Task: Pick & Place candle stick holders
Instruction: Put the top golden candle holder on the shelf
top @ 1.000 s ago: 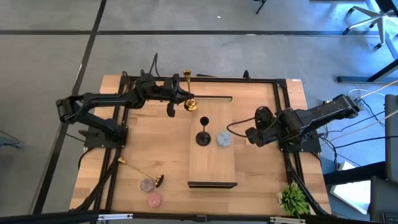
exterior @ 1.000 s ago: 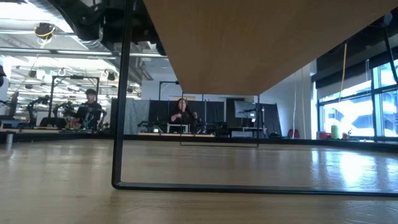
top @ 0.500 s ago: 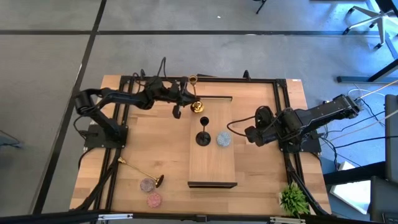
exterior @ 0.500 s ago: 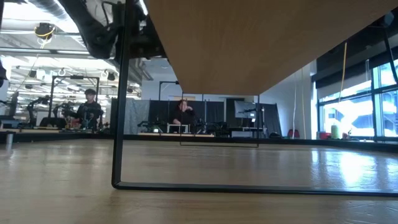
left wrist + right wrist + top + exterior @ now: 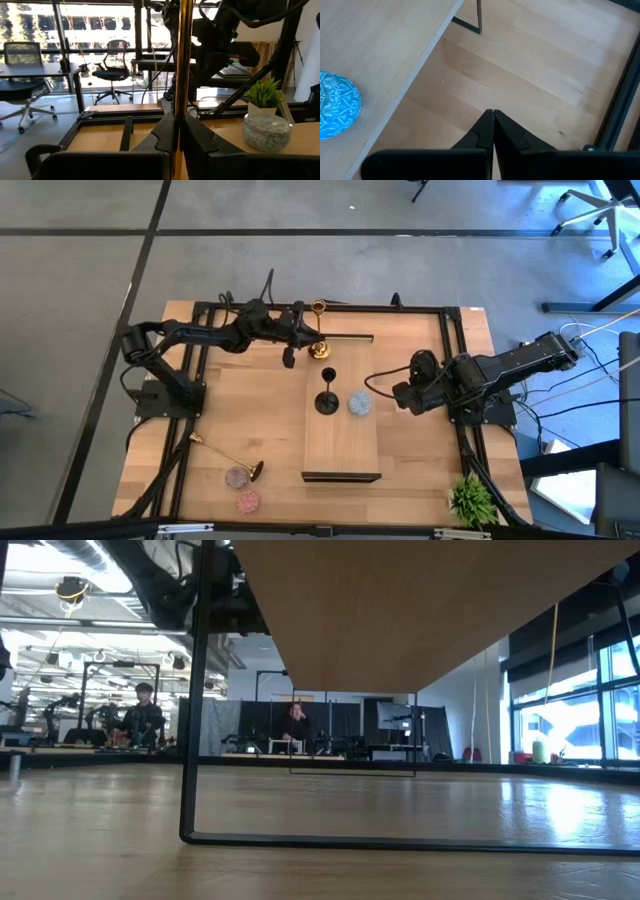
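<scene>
L arm stretched across table's far edge, left gripper [image 5: 308, 332] clamped on shiny gold stemmed candle holder [image 5: 319, 349], over raised wooden shelf's [image 5: 341, 442] far end. R arm bent, right gripper [image 5: 398, 394] fingers shut, empty, beside speckled light-blue round holder [image 5: 359, 404] on shelf.

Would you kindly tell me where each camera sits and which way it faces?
High: overhead, looking down; both arms, left gripper holding shiny gold candle holder.
Low: table height, under the wooden riser; left arm overhead.
Left wrist: level; jaws clamp gold stem.
Right wrist: downward; right gripper shut, empty.
Shared: high and right wrist show the speckled light-blue holder.
</scene>
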